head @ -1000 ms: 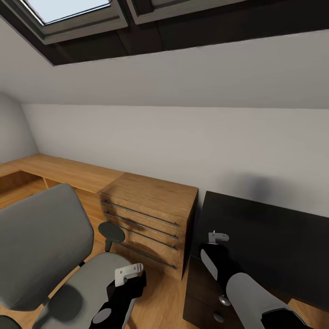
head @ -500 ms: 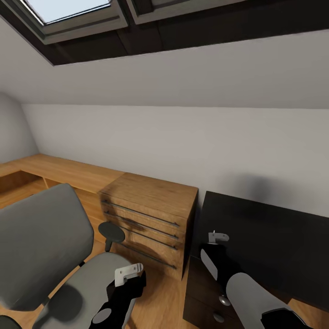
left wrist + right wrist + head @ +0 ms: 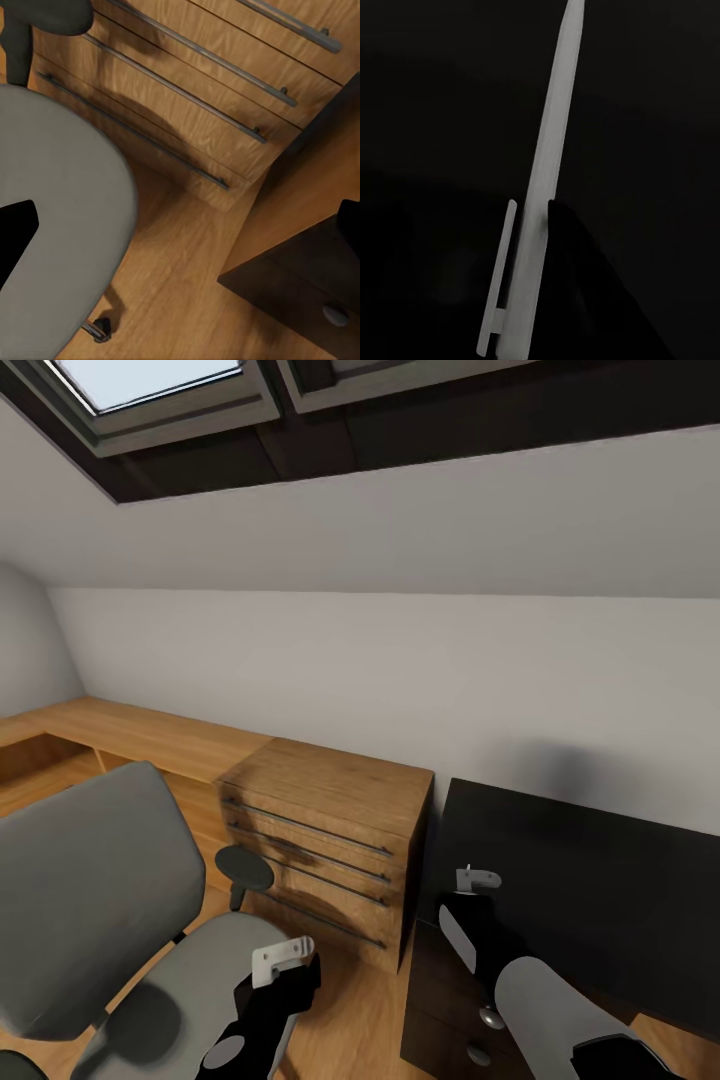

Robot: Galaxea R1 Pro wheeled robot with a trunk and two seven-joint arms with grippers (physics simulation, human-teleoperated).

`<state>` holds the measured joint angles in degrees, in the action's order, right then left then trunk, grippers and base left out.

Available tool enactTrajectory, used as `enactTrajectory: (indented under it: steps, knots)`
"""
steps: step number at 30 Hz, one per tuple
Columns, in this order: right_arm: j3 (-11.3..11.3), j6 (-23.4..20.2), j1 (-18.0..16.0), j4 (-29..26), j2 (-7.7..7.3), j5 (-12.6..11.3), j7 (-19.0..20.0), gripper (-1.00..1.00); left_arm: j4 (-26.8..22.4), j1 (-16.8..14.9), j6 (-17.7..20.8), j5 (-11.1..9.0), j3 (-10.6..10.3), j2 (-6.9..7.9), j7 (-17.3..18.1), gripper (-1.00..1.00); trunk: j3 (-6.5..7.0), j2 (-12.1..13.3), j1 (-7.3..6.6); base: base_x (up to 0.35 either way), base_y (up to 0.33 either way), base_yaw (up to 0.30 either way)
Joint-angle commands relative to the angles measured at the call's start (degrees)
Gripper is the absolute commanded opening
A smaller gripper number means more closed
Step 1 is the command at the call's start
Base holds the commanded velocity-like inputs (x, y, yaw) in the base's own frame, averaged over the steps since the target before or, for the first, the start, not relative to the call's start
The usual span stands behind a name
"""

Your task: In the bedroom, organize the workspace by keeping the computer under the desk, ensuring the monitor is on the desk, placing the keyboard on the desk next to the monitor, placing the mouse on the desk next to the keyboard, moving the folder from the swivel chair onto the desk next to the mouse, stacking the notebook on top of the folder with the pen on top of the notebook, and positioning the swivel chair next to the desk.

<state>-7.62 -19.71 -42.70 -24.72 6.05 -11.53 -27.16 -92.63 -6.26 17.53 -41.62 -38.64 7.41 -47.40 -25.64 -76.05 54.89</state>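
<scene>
The grey swivel chair (image 3: 90,890) stands at the lower left of the head view, its seat (image 3: 52,225) bare. My left gripper (image 3: 272,982) hangs open over the seat's edge and the wood floor, with nothing between its fingers (image 3: 15,232). The black desk (image 3: 600,880) lies at the right. Over its near left corner sits my right gripper (image 3: 468,915), shut on a slim pale grey pen (image 3: 544,187) with a clip. The pen points out along the fingers above the dark desk top (image 3: 435,112).
A light wood cabinet (image 3: 330,830) with bar handles stands between chair and desk against the white wall. The desk's dark drawer pedestal (image 3: 450,1010) with silver knobs is just below my right arm. A low wood shelf (image 3: 120,735) runs along the wall at left.
</scene>
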Motion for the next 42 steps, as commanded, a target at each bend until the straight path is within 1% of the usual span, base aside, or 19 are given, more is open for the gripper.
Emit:
enactTrajectory:
  steps: [1, 7, 9, 14, 42]
  knots:
    - [-0.4, -0.7, 0.0, 1.0, -0.08, -0.5, -0.5, -1.00, -0.1, -0.1, 0.2, -0.2, -0.1, 0.03, -0.4, 1.00, -0.08, 0.0, 0.01, 0.000, 0.000, 0.000]
    - [-0.3, -0.8, 0.0, 0.9, -0.08, -0.7, 0.1, -1.00, -0.1, -0.1, 0.2, -0.2, -0.1, 0.02, -0.4, 1.00, -0.08, 0.0, 0.01, 0.000, 0.000, 0.000]
    - [-0.2, -0.8, 0.0, 0.8, -0.08, -0.8, 1.1, -1.00, -0.1, -0.1, 0.2, -0.3, -0.1, 0.05, -0.4, 1.00, -0.08, 0.0, 0.01, 0.000, 0.000, 0.000]
    - [-0.1, -0.8, 0.0, 0.7, -0.08, -0.9, 1.8, -1.00, -0.1, -0.1, 0.2, -0.2, -0.1, 0.05, -0.4, 1.00, -0.08, 0.0, 0.01, 0.000, 0.000, 0.000]
    - [0.2, -0.8, 0.0, 0.6, -0.08, -1.0, 2.3, -1.00, -0.1, -0.1, 0.2, -0.3, -0.1, 0.06, -0.4, 1.00, -0.08, 0.0, 0.01, 0.000, 0.000, 0.000]
